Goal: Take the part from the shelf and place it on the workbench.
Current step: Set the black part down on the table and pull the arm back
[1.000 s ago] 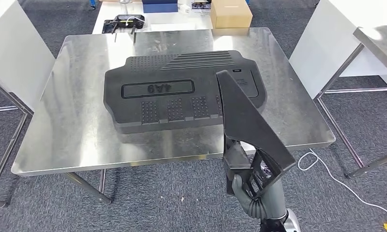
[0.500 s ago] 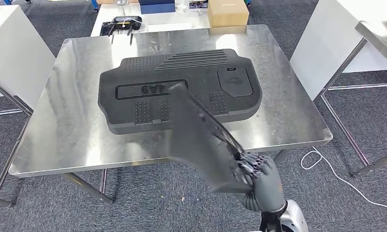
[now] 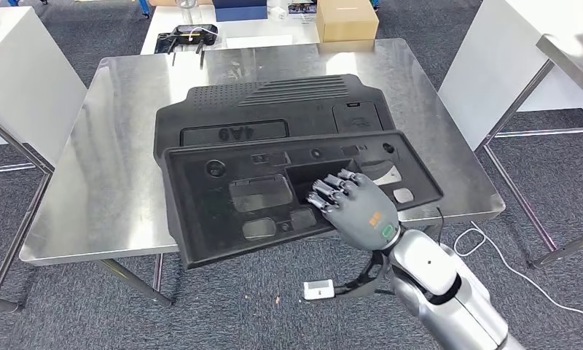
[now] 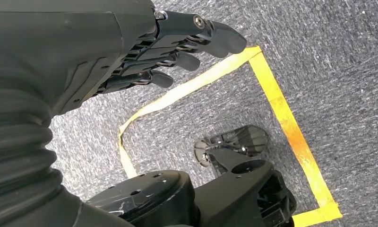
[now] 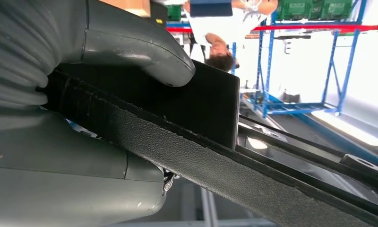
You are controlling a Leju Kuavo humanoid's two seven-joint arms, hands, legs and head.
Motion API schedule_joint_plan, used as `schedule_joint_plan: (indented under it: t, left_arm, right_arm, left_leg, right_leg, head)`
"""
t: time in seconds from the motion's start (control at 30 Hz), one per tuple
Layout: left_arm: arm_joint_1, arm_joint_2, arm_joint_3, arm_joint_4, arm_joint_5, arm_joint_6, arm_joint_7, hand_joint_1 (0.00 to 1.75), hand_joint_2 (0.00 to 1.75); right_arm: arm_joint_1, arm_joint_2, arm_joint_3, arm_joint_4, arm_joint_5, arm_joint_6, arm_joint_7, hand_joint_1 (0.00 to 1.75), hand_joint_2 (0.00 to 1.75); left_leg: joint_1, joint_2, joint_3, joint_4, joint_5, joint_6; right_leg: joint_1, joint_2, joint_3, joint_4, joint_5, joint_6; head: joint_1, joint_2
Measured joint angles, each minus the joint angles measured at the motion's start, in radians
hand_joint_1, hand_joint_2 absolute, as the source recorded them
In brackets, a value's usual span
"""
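Nearest the robot's body, the left hand [image 4: 130,61] hangs low over grey carpet [image 4: 319,56] marked with yellow tape [image 4: 281,113], its fingers apart and holding nothing.

Further forward, the right hand [image 3: 354,208] grips the flat black moulded plastic panel [image 3: 274,197], the task's part, by the rim of a rectangular opening. In the right wrist view the thumb [image 5: 144,52] presses one face of the panel's textured edge while the palm backs the other, so the hand is clamped on it. That grip by an inner cut-out probably lets one hand carry a wide, thin piece level. The panel lies nearly flat, its ribbed underside up. Its far edge overlaps a second, larger black plastic panel with a label plate [image 3: 234,131] already lying on the stainless steel workbench [image 3: 114,182], and its near corner juts past the table's front edge. Whether it rests there or hovers just above, I cannot tell. Placing is still under way, the hand moving and turning the panel, not yet ready to let go.

Beyond the workbench stands a white table [image 3: 237,33] with a brown cardboard box [image 3: 347,18] and a black device [image 3: 194,30]. White panels [image 3: 26,80] flank both sides. A white cable [image 3: 485,248] trails across the carpet.
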Motion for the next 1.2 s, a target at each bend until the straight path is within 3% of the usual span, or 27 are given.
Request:
schedule_joint_plan:
  t: [0.2,0.33,0.37,0.47,0.5,0.53,0.6,0.63,0.67,0.7,0.77,0.83,0.9,0.97,1.0,1.03,1.07,1.13,1.2]
  left_arm:
    - [-0.002,0.001,0.001,0.000,-0.009,-0.001,0.000,0.00,1.75]
    - [-0.003,0.003,0.002,-0.001,-0.011,-0.003,0.001,0.00,1.75]
    - [-0.005,0.002,0.002,-0.002,-0.011,-0.005,0.003,0.00,1.75]
    - [-0.011,0.001,0.008,-0.004,-0.011,-0.012,0.008,0.00,1.75]
    - [-0.012,0.001,0.010,-0.005,-0.011,-0.013,0.010,0.00,1.75]
    - [-0.012,0.001,0.012,-0.006,-0.011,-0.013,0.011,0.00,1.75]
    - [-0.013,0.000,0.016,-0.007,-0.009,-0.015,0.014,0.00,1.75]
    - [-0.014,0.002,0.018,-0.008,-0.007,-0.015,0.015,0.00,1.75]
    - [-0.015,0.003,0.021,-0.008,-0.005,-0.015,0.016,0.00,1.75]
    - [-0.016,0.004,0.023,-0.009,-0.003,-0.016,0.016,0.00,1.75]
    - [-0.017,0.004,0.028,-0.009,0.001,-0.016,0.017,0.00,1.75]
    - [-0.018,0.004,0.033,-0.009,0.007,-0.016,0.017,0.00,1.75]
    - [-0.020,0.004,0.039,-0.009,0.010,-0.016,0.017,0.00,1.75]
    - [-0.020,0.004,0.046,-0.009,0.011,-0.017,0.017,0.00,1.75]
    - [-0.019,0.004,0.048,-0.009,0.011,-0.017,0.018,0.00,1.75]
    - [-0.019,0.004,0.050,-0.009,0.011,-0.017,0.018,0.00,1.75]
    - [-0.018,0.004,0.052,-0.009,0.012,-0.017,0.018,0.00,1.75]
    - [-0.018,0.005,0.056,-0.009,0.016,-0.017,0.019,0.00,1.75]
    - [-0.017,0.006,0.058,-0.009,0.020,-0.017,0.020,0.00,1.75]
  right_arm:
    - [-0.081,-0.005,0.073,0.039,0.037,0.006,0.029,1.75,1.75]
    - [-0.110,-0.008,0.105,0.058,0.044,0.011,0.032,1.75,1.75]
    - [-0.120,-0.009,0.113,0.064,0.044,0.014,0.032,1.75,1.75]
    - [-0.140,-0.014,0.142,0.090,0.042,0.028,0.031,1.75,1.75]
    - [-0.141,-0.015,0.152,0.099,0.042,0.031,0.031,1.75,1.75]
    - [-0.143,-0.017,0.160,0.108,0.042,0.032,0.031,1.75,1.75]
    - [-0.150,-0.018,0.174,0.121,0.041,0.033,0.031,1.75,1.75]
    - [-0.155,-0.018,0.180,0.127,0.040,0.033,0.031,1.75,1.75]
    - [-0.159,-0.018,0.186,0.132,0.040,0.033,0.031,1.75,1.75]
    - [-0.163,-0.018,0.192,0.136,0.039,0.033,0.030,1.75,1.75]
    - [-0.169,-0.018,0.202,0.144,0.038,0.034,0.029,1.75,1.75]
    - [-0.178,-0.019,0.211,0.151,0.039,0.035,0.027,1.75,1.75]
    - [-0.186,-0.019,0.218,0.157,0.038,0.036,0.026,1.75,1.75]
    - [-0.189,-0.019,0.225,0.164,0.038,0.036,0.024,1.75,1.75]
    - [-0.189,-0.019,0.230,0.168,0.038,0.036,0.023,1.75,1.75]
    - [-0.189,-0.019,0.234,0.171,0.038,0.036,0.023,1.75,1.75]
    - [-0.189,-0.019,0.238,0.174,0.038,0.036,0.024,1.75,1.75]
    - [-0.189,-0.019,0.243,0.179,0.039,0.036,0.027,1.75,1.75]
    - [-0.189,-0.019,0.246,0.182,0.039,0.035,0.031,1.75,1.75]
  left_leg:
    - [-0.002,0.000,-0.002,0.002,-0.001,0.002]
    - [0.006,0.002,0.016,-0.034,0.014,0.021]
    - [0.012,0.003,0.022,-0.046,0.020,0.023]
    - [0.020,0.005,0.025,-0.053,0.023,0.024]
    - [0.022,0.004,0.025,-0.053,0.022,0.021]
    - [0.026,0.003,0.025,-0.052,0.021,0.016]
    - [0.038,-0.001,0.026,-0.046,0.014,-0.001]
    - [0.040,-0.002,0.024,-0.039,0.008,-0.012]
    - [0.041,-0.003,0.021,-0.032,0.003,-0.022]
    - [0.041,-0.004,0.020,-0.027,-0.001,-0.031]
    - [0.043,-0.006,0.020,-0.025,-0.004,-0.042]
    - [0.048,0.004,0.015,-0.007,-0.016,-0.047]
    - [0.048,0.020,-0.029,0.087,-0.058,-0.046]
    - [0.046,0.025,-0.109,0.229,-0.108,-0.043]
    - [0.045,0.025,-0.139,0.275,-0.115,-0.040]
    - [0.044,0.025,-0.154,0.286,-0.103,-0.036]
    - [0.042,0.025,-0.148,0.255,-0.071,-0.030]
    - [0.035,0.026,-0.095,0.123,0.008,-0.017]
    - [0.027,0.028,-0.054,0.027,0.039,-0.012]
  right_leg:
    - [-0.003,0.000,-0.001,-0.003,0.001,0.002]
    - [-0.002,0.000,-0.007,0.000,-0.001,0.013]
    - [-0.001,0.000,-0.025,0.033,-0.016,0.012]
    - [-0.008,0.000,-0.121,0.210,-0.078,0.013]
    - [-0.013,0.000,-0.141,0.241,-0.081,0.021]
    - [-0.019,0.000,-0.142,0.233,-0.068,0.033]
    - [-0.035,0.000,-0.091,0.113,-0.012,0.066]
    - [-0.039,0.002,-0.059,0.052,0.011,0.076]
    - [-0.040,0.005,-0.037,0.009,0.025,0.075]
    - [-0.039,0.008,-0.026,-0.008,0.028,0.065]
    - [-0.031,0.013,-0.026,-0.001,0.022,0.032]
    - [-0.029,0.012,-0.022,0.001,0.019,0.011]
    - [-0.027,0.011,-0.015,-0.001,0.015,-0.004]
    - [-0.019,0.008,-0.007,-0.001,0.009,-0.014]
    - [-0.014,0.007,-0.004,0.000,0.006,-0.019]
    - [-0.010,0.006,0.001,0.000,0.002,-0.023]
    - [-0.008,0.007,0.006,0.000,-0.001,-0.025]
    - [-0.005,0.007,0.018,0.000,-0.010,-0.025]
    - [0.001,0.007,0.021,0.000,-0.017,-0.018]
  head:
    - [0.000,0.000]
    - [0.001,0.000]
    - [0.002,0.000]
    - [0.004,0.000]
    - [0.004,0.000]
    - [0.004,0.000]
    - [0.005,0.000]
    - [0.007,0.000]
    - [0.009,0.000]
    - [0.009,0.000]
    - [0.007,0.000]
    - [0.003,0.000]
    - [-0.001,0.000]
    - [-0.002,0.000]
    - [-0.002,0.000]
    - [-0.002,0.000]
    - [-0.002,0.000]
    - [-0.002,0.000]
    - [-0.002,0.000]
